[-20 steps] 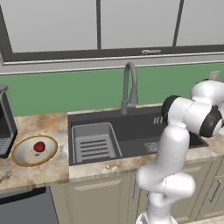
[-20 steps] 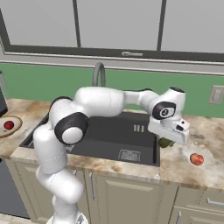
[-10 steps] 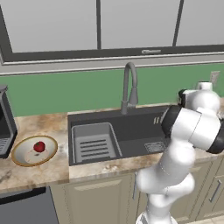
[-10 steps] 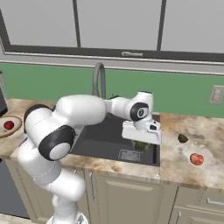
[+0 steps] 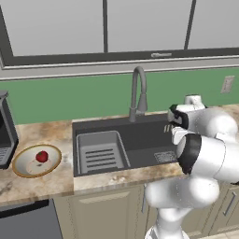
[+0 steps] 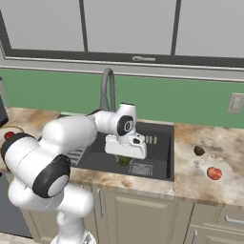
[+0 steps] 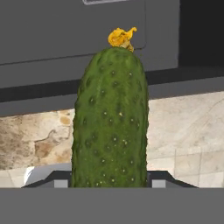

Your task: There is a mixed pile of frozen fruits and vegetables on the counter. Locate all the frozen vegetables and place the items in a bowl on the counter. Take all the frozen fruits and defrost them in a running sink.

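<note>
While the gripper point(image 7: 109, 181) clenches a cucumber point(image 7: 110, 118) at frame centre, the sink point(image 6: 159, 143) lies behind it, mid-frame in the right base view.

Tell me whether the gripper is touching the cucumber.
Touching. In the hand view the cucumber stands between the gripper finger tips, its base pressed against both with no gap on either side.
</note>
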